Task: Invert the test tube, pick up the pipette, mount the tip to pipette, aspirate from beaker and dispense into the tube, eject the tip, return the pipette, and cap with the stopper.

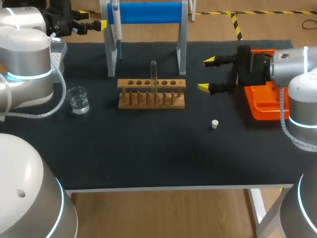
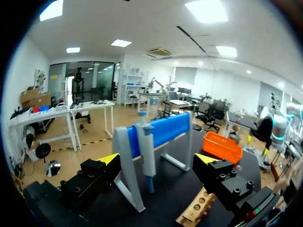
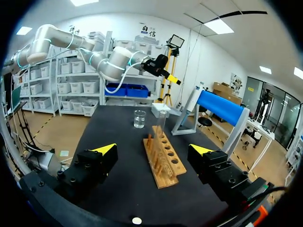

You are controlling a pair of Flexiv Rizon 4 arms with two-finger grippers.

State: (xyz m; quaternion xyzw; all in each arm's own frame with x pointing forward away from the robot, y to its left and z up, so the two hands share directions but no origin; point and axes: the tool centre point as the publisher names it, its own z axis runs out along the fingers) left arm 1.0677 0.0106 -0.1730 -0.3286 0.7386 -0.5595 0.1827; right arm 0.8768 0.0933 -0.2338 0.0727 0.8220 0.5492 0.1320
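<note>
**Head view.** The test tube (image 1: 154, 74) stands in the wooden rack (image 1: 151, 93) near the middle of the table (image 1: 148, 153). Its long axis is vertical, and the end that points up looks rounded and closed, so its mouth seems to be down in a rack hole. The right gripper (image 1: 206, 74) hangs just beside the rack's right end with its fingers spread wide, holding nothing and aimed at the tube. I judge the first step, inverting the tube, to be the one in hand. The next move calls for closing in level with the glass above the rack top, then pinching it gently and lifting it straight up before turning it. The left gripper (image 1: 94, 21) sits by the pipette stand (image 1: 143, 12), where the pipette (image 1: 117, 29) hangs nose down. The beaker (image 1: 78, 99) and the stopper (image 1: 215, 124) lie well apart from the rack.

**Left wrist view.** The left gripper (image 2: 158, 158) is spread and empty, and the pipette (image 2: 147, 149) hangs upright ahead of its gap.

**Right wrist view.** The right gripper (image 3: 154, 150) is spread and empty. The test tube (image 3: 162, 124) rises upright from the rack (image 3: 163, 158) straight ahead, and the beaker (image 3: 139, 119) is beyond it.
</note>
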